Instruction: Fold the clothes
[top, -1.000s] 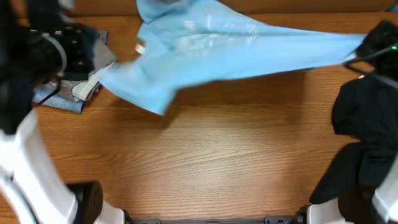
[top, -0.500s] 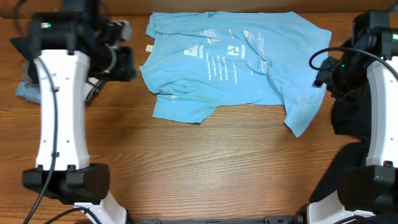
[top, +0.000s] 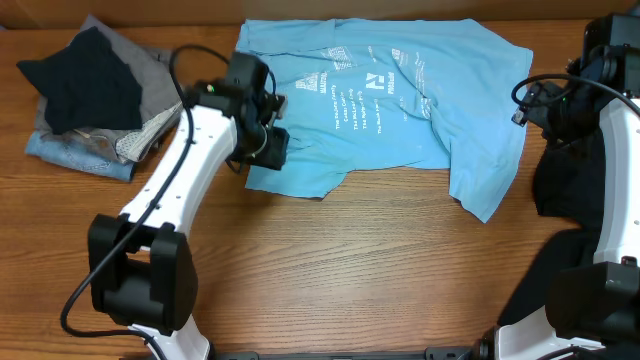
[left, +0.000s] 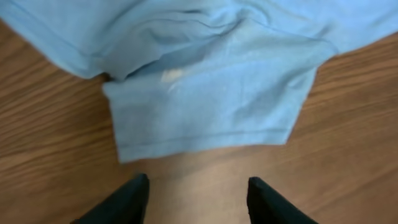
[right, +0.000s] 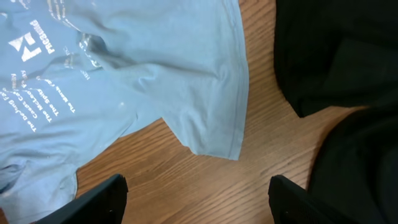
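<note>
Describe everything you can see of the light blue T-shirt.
The light blue T-shirt looks like soft, thin fabric with white printed logos and text. It lies spread, print upward and wrinkled, not yet folded, on the far part of the wooden table. One short sleeve lies flat just before the open left end effector, untouched by it. A hemmed corner lies near the black garment, with bare wood between them.
</note>
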